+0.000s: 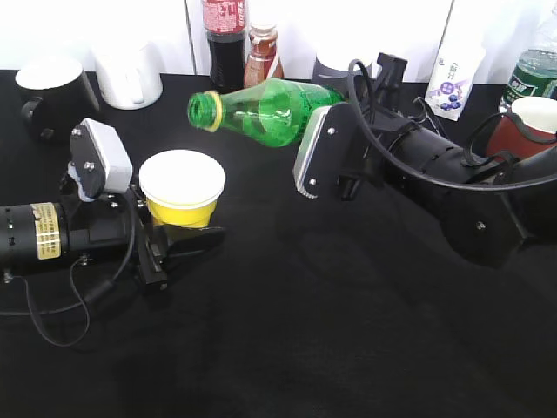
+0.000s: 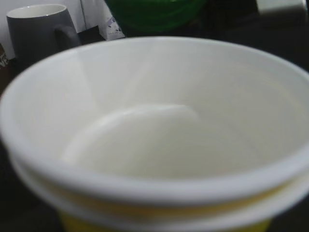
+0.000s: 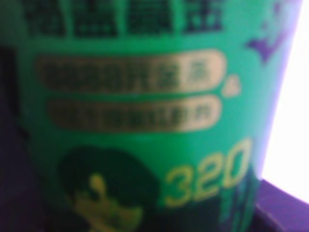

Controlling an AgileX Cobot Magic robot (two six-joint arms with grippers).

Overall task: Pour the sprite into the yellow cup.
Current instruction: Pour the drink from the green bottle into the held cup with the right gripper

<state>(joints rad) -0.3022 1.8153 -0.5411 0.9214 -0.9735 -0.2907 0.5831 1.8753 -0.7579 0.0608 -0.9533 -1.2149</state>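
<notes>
In the centre-upper part of the exterior view the right gripper [image 1: 335,148] holds the sprite [image 1: 265,111] almost horizontal in the air, its jaws closed around the labelled body of the bottle. The yellow-ringed neck points to the left of the frame and hangs above and a little to the right of the yellow cup [image 1: 182,197]. The right wrist view is filled with the blurred green label of the sprite [image 3: 145,116].

At the left of the frame the left gripper [image 1: 165,231] lies low over the black table [image 1: 331,331], with its jaws clamped on the lower part of the yellow cup, which stands upright. In the left wrist view the white inside of the yellow cup [image 2: 154,140] looks empty, and the green bottle [image 2: 154,12] is at the top edge.
</notes>
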